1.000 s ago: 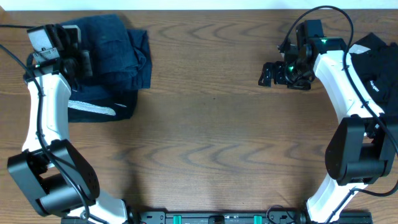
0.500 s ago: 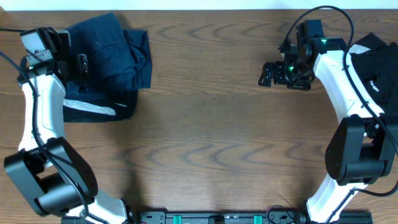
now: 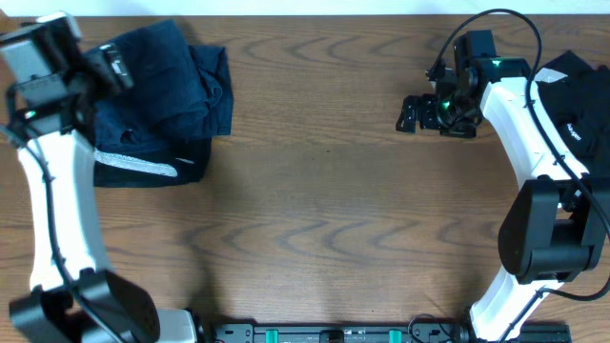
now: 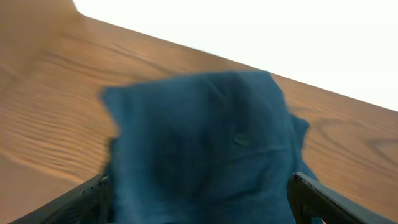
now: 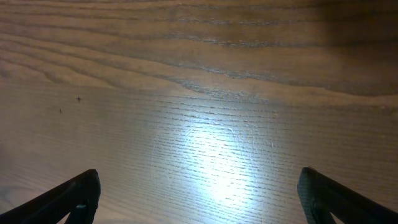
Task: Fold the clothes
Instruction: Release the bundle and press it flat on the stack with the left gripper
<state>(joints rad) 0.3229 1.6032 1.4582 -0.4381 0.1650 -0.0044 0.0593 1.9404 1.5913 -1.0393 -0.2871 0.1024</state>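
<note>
Folded navy-blue shorts point(image 3: 172, 86) lie at the table's far left, on top of a black piece with a white stripe point(image 3: 143, 168). My left gripper point(image 3: 112, 65) hovers above the left side of that pile, open and holding nothing. In the left wrist view the navy shorts point(image 4: 199, 137) fill the space below the spread fingers point(image 4: 87, 198), apart from them. More black clothes point(image 3: 577, 90) lie at the far right edge, partly hidden by my right arm. My right gripper point(image 3: 412, 112) stands open over bare wood point(image 5: 205, 124), to the left of that black heap.
The table's far edge point(image 3: 315, 15) runs close behind both piles, with white beyond it. A black rail point(image 3: 334, 333) lines the near edge between the two arm bases. A cable point(image 3: 496, 19) loops above the right wrist.
My left gripper has opened and let go of the navy shorts, then risen and drawn back toward the far left. The shorts stay on the pile. The right arm has not moved.
</note>
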